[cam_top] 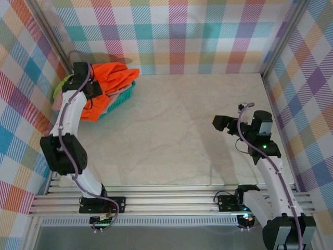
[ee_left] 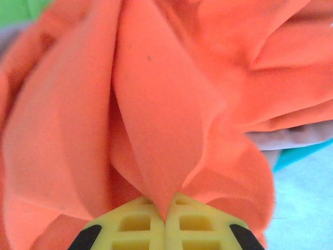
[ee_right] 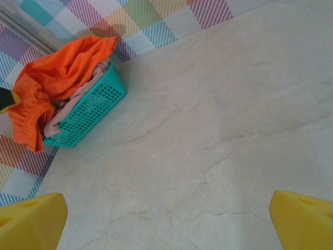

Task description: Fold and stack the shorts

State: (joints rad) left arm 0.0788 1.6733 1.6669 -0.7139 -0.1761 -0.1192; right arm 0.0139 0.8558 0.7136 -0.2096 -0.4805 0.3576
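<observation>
Two arms, one engaged. Left gripper [ee_left: 165, 221], at the far left, has its jaws clamped together on a raised fold of the orange shorts [ee_left: 166, 104]. These lie heaped on the teal basket [cam_top: 124, 95], over the pink shorts [ee_right: 78, 104]. Pinching a ridge suits lifting the top garment free. Right gripper [cam_top: 222, 123], jaws wide apart, hovers over the bare table [cam_top: 177, 135] at right, probably leaving room for folding.

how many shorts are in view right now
3. The orange shorts drape over the teal basket, the pink shorts lie beneath them, and green shorts peek out at the pile's left edge. More may be hidden.
</observation>
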